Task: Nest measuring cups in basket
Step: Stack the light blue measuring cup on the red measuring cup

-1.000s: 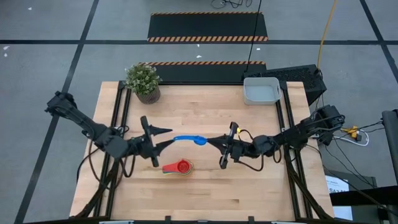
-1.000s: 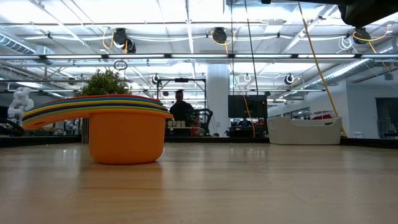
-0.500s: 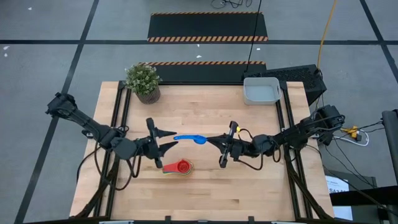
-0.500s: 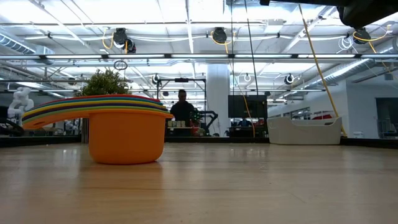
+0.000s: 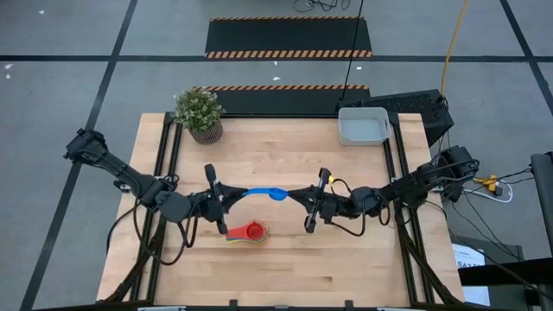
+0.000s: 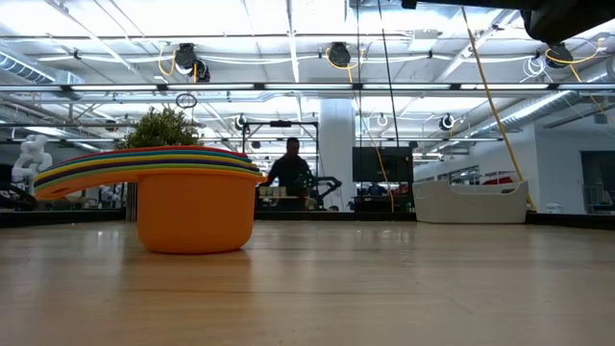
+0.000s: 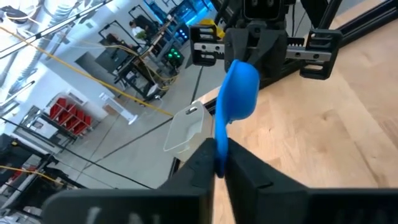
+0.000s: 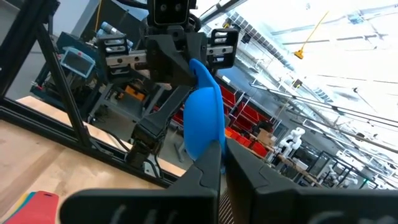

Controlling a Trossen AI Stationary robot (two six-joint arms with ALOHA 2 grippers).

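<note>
both tools, left tool (image 5: 232,194) and right tool (image 5: 295,195), clamp blue cup (image 5: 270,193); basket (image 5: 363,126) holds nothing; stack (image 5: 251,231) on table (image 5: 285,268)

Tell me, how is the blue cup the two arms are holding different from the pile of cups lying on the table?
The blue cup is held in the air, pinched by the left gripper at its handle and the right gripper at its bowl; the stack of cups rests on the table, touched by neither. The blue cup is alone; the stack holds several colours nested, red on top. Both are handled scoops.
</note>
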